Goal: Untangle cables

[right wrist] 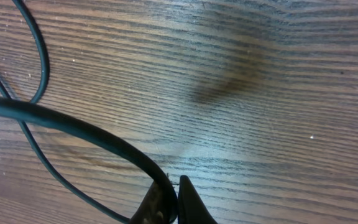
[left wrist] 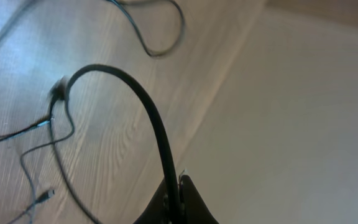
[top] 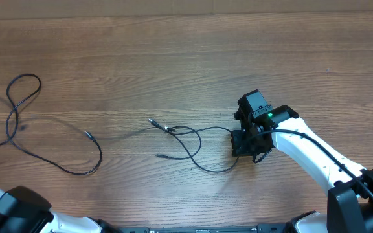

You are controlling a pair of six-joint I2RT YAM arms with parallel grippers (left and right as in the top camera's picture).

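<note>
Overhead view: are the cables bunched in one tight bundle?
No, the cables lie spread in loose loops, some on the left of the table and some mid-table beside the right gripper.

Top-down overhead; close wrist views sharing cables (top: 212, 128)

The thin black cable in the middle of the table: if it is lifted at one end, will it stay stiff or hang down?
Probably floppy: the middle cable lies in loose crossing loops, so it would likely sag and drag. Likely light, since it is very thin. Its plug tip may trail and catch on a loop.
</note>
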